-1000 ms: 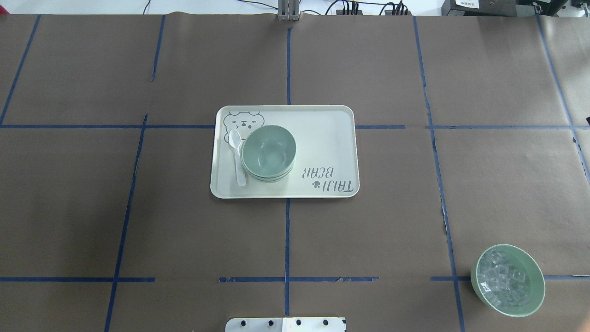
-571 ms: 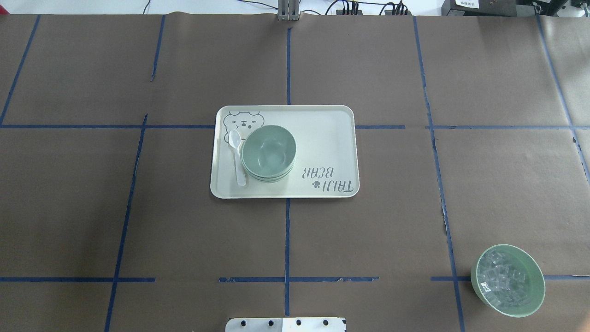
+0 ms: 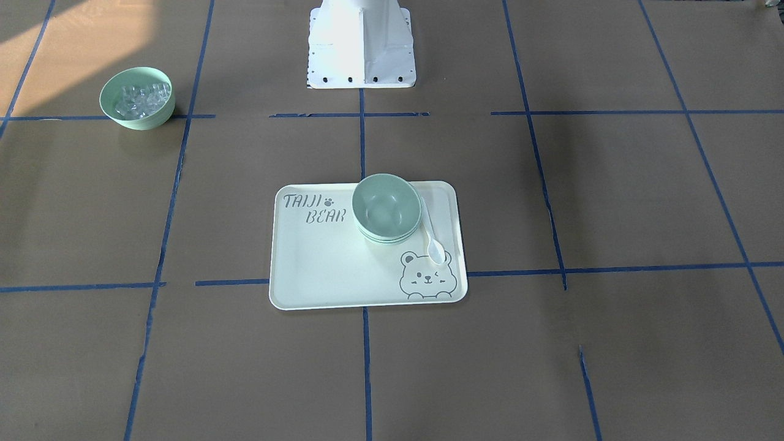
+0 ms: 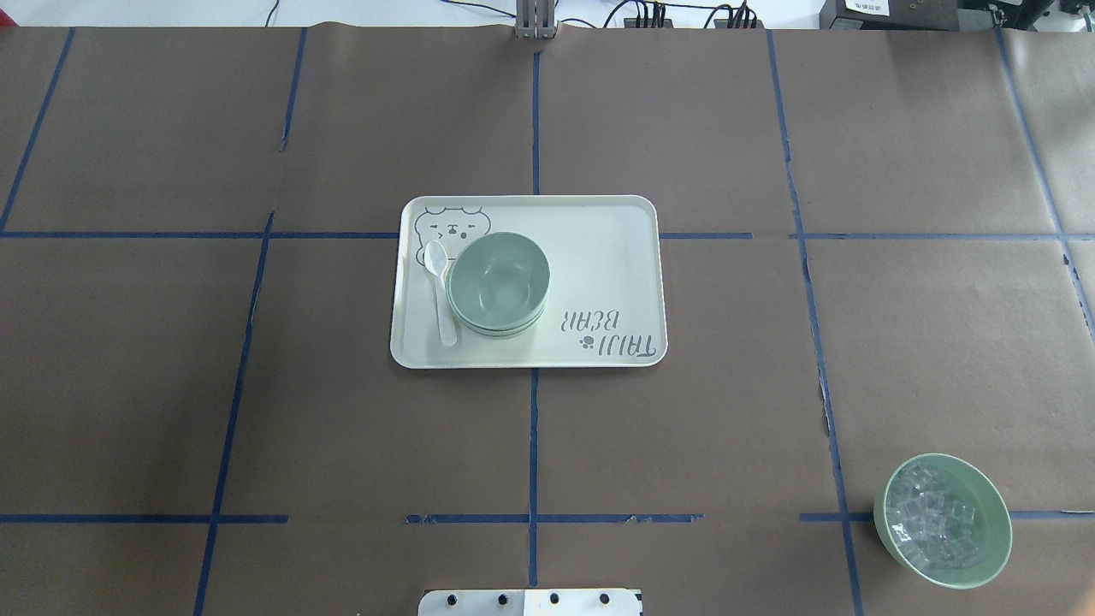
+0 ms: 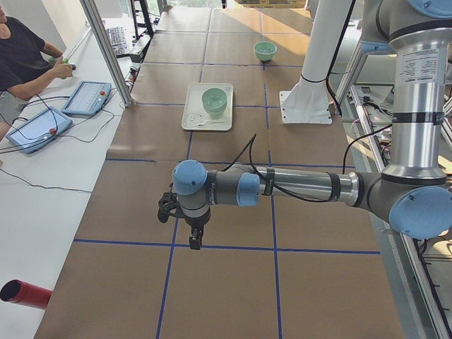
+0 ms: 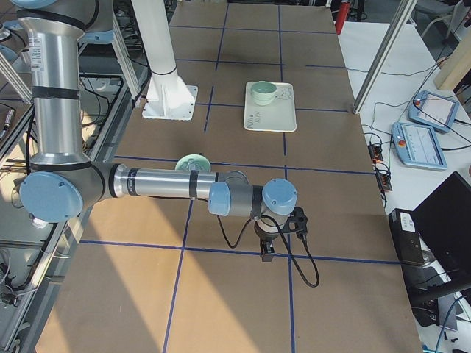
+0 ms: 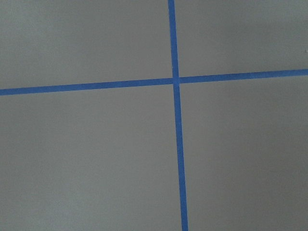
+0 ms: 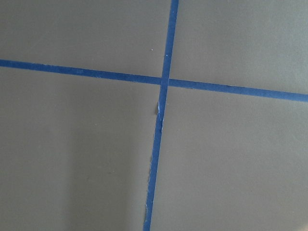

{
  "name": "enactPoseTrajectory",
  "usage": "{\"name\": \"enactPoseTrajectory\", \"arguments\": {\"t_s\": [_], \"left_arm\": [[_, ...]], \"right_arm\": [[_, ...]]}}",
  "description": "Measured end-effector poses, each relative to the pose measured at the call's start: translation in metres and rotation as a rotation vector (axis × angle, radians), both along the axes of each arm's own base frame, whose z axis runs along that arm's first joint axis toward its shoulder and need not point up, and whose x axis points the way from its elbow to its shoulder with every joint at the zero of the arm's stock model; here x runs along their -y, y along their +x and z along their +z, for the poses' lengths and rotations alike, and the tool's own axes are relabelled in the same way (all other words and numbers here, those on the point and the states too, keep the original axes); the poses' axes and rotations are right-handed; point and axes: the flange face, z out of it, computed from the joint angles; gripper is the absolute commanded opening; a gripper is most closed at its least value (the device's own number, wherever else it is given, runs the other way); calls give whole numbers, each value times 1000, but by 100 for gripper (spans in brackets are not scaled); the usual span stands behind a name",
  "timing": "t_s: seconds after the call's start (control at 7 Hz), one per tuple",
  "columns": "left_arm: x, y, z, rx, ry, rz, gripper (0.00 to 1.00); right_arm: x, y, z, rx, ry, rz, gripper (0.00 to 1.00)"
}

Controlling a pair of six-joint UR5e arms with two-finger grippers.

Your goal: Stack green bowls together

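The pale mint green bowls sit nested in one stack on the left part of a cream tray, also seen from the front and far off in the side views. My left gripper shows only in the exterior left view, pointing down over bare paper far from the tray. My right gripper shows only in the exterior right view, likewise far from the tray. I cannot tell whether either is open or shut. Both wrist views show only brown paper and blue tape.
A white spoon lies on the tray beside the stack. A green bowl of clear ice-like cubes stands near the robot's right front. The robot base is at the near edge. An operator and tablets sit beside the table.
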Motion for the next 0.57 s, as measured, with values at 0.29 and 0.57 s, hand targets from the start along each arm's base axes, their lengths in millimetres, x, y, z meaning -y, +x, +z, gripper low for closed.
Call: {"name": "enactPoseTrajectory", "arguments": {"t_s": [0.29, 0.57], "left_arm": [[3, 0, -3, 0, 6, 0, 100], [4, 0, -4, 1, 9, -1, 100]], "right_arm": [[1, 8, -3, 16, 9, 44, 100], [2, 12, -6, 32, 8, 66, 100]]}}
